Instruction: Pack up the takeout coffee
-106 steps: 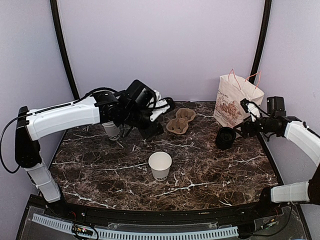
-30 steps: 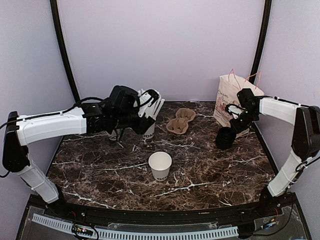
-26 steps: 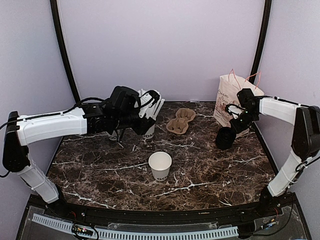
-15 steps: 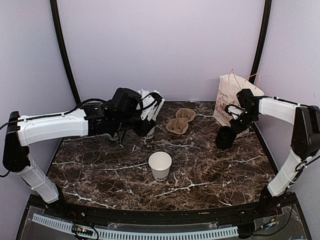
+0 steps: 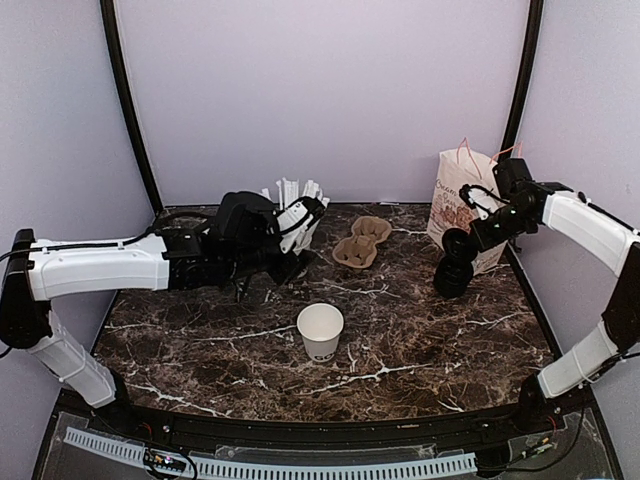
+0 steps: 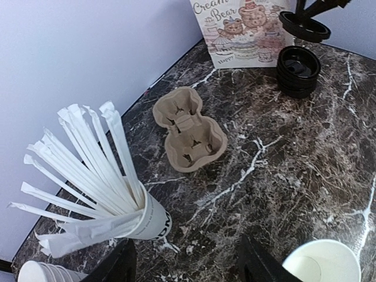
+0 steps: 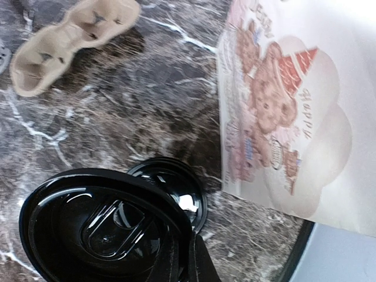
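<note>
The takeout coffee cup (image 5: 320,331) stands lidless in the middle of the table, white with dark lettering; its rim also shows in the left wrist view (image 6: 320,264). My right gripper (image 5: 472,236) is shut on the rim of a black lid (image 7: 106,226), holding it just above the stack of black lids (image 7: 173,188). The overhead view shows the held lid (image 5: 457,243) over the stack (image 5: 452,279). My left gripper (image 6: 188,267) hangs open and empty over bare table, just right of the straw cup (image 6: 144,214).
A white paper bag (image 5: 468,205) with bear print stands at the back right, right behind the lid stack. A brown cup carrier (image 5: 362,241) lies at the back centre. Stacked lidless cups (image 6: 41,273) sit left of the straw cup.
My right gripper has shut on the top lid and raised it off the stack. My left arm has turned a little, uncovering more of the straws.
</note>
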`<state>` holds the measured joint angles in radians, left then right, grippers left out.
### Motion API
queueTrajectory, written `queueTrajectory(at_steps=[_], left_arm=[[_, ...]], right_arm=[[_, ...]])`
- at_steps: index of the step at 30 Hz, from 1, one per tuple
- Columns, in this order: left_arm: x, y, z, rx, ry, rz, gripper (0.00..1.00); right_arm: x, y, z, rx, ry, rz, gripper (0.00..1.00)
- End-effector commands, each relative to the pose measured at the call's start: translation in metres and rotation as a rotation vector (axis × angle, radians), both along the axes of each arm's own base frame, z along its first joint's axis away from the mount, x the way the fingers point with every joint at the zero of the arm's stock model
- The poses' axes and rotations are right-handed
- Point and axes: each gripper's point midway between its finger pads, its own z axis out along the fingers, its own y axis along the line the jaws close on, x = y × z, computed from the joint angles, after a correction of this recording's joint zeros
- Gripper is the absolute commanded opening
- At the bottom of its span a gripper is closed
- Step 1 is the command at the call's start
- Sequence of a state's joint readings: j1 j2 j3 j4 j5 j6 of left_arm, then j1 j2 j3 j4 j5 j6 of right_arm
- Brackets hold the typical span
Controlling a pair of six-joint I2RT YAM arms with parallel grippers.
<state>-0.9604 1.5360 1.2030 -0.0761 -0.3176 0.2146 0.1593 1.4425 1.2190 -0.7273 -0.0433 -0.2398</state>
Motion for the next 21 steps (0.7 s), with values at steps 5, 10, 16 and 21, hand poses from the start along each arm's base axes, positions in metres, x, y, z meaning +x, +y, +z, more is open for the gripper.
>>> queueTrajectory(at_steps=[5, 10, 16, 21], left_arm=[[-0.054, -0.028, 0.061, -0.252, -0.188, -0.289, 0.70], [-0.082, -0.035, 0.114, -0.498, -0.367, -0.398, 0.82], [-0.115, -0.065, 0.143, -0.512, -0.519, -0.587, 0.85], [-0.119, -0.087, 0.160, -0.553, -0.534, -0.651, 0.87]], right_arm=[[-0.028, 0.073, 0.043, 0.391, -0.009, 0.247, 0.00], [-0.050, 0.114, 0.094, 0.706, -0.078, 0.417, 0.00], [-0.080, 0.147, 0.145, 0.984, -0.003, 0.590, 0.00], [-0.109, 0.166, 0.164, 1.028, -0.003, 0.708, 0.00]])
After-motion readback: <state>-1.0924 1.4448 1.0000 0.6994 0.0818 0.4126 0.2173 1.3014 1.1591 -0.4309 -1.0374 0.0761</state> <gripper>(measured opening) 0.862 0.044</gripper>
